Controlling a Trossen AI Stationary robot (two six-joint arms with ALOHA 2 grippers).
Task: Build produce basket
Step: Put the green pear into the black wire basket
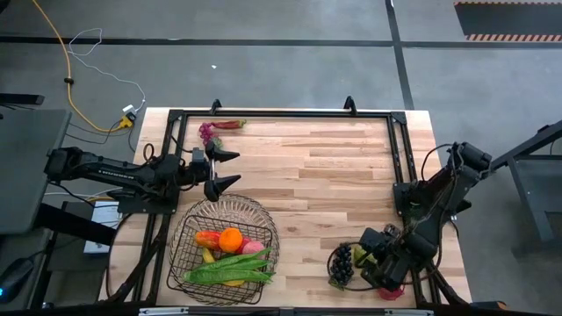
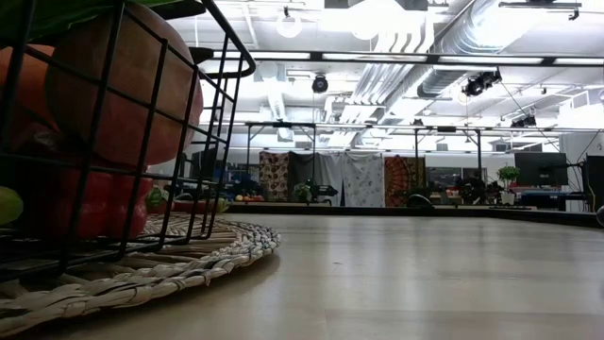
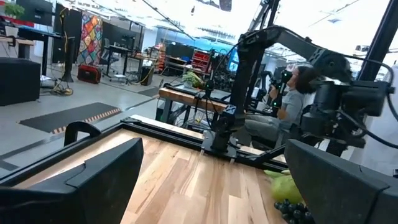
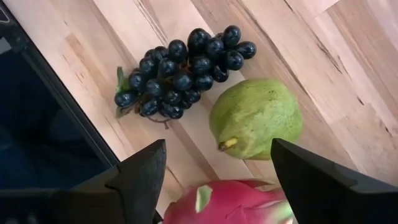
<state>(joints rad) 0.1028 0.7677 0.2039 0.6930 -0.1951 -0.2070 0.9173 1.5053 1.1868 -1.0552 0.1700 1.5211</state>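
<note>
The right gripper (image 4: pixel 214 180) hangs open over the fruit at the lower right of the high view. It holds nothing. Between its fingers lies the pink dragon fruit (image 4: pixel 227 202), with the pear (image 4: pixel 256 116) and the dark grapes (image 4: pixel 183 65) just past it. The best way to do this step is to go straight down, so one finger lands on each side of the dragon fruit, then squeeze softly. The pear sits very near, so the far finger should slip between the two and not bump it.

The left gripper (image 1: pixel 225 168) waits with its fingers wide apart and empty, just above the basket (image 1: pixel 263 217) in the high view.

The basket sits at the lower left of the high view. It already has an orange (image 1: pixel 230 239) and green beans (image 1: pixel 230 267) in it. Another bunch of grapes (image 1: pixel 207 132) lies at the upper left of the table.

Only the right wrist view shows the dragon fruit clearly; from above the arm hides most of it. The low view shows a woven mat (image 2: pixel 142 269) under the basket, which looks faint from above. I think the round red thing behind the wires there is a peach, but it is too close to be sure.
</note>
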